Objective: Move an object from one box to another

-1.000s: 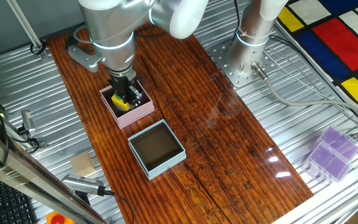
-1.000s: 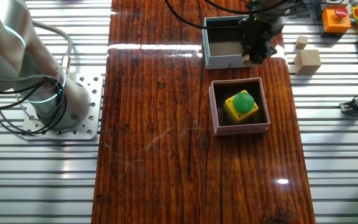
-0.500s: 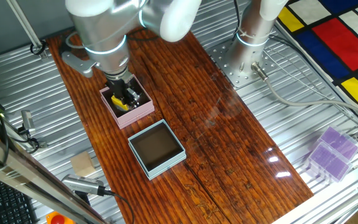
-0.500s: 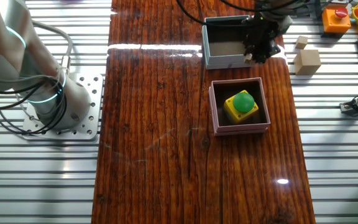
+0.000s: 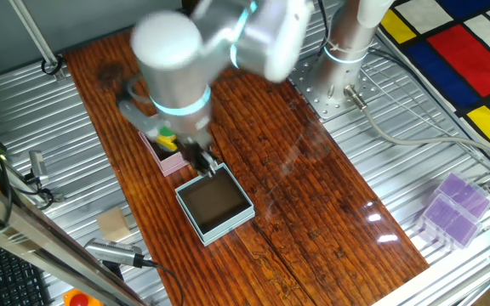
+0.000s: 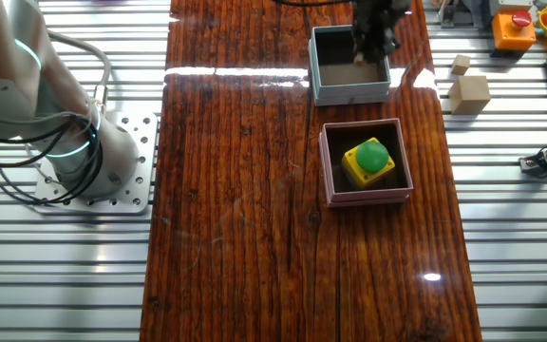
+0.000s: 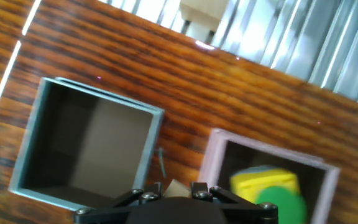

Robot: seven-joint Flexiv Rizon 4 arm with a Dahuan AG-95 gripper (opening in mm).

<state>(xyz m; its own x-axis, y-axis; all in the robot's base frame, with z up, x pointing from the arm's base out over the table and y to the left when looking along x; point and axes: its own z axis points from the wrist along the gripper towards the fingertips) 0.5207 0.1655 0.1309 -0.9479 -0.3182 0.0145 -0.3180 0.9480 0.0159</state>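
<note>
A yellow block topped by a green dome [image 6: 368, 159] is seen lying inside the pink box [image 6: 329, 163], right of frame centre in the other fixed view. The blue-grey box [image 6: 349, 92] sits just above it, apart. The gripper [image 6: 368, 28] is held over that box's upper edge; whether its jaws are parted cannot be told. Two tan cubes [image 6: 469, 92] are noted off the wood, upper right.

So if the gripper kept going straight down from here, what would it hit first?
Probably the near wall of the blue-grey box, or the wood beside it; the gripper hangs over that edge, and depth is unclear.
</note>
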